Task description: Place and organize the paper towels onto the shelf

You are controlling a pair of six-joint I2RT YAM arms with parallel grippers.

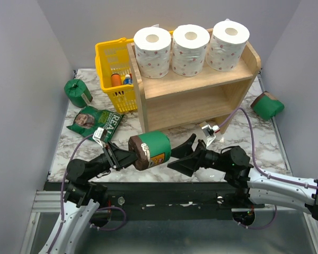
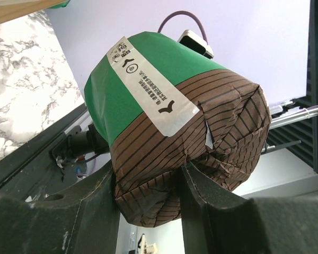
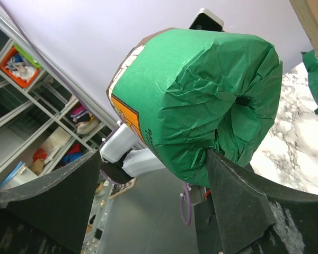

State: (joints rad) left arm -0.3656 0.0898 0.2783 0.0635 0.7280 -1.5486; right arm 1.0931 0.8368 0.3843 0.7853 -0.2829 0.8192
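Top view: the left gripper (image 1: 122, 157) is clenching the brown end of a green-wrapped paper towel roll (image 1: 151, 150), holding it over the table's (image 1: 61, 144) near edge, in front of the shelf (image 1: 201, 98). The right gripper (image 1: 186, 153) is standing released, its jaws spread at the roll's green end.

Left wrist view: both fingers (image 2: 201, 196) are pinching crumpled brown wrap.

Right wrist view: one finger (image 3: 233, 190) is touching the green end and the other is standing apart. For a clean handover, the right jaws should be closing squarely before the left lets go.

The shelf's lower tier is showing only partly in the top view.
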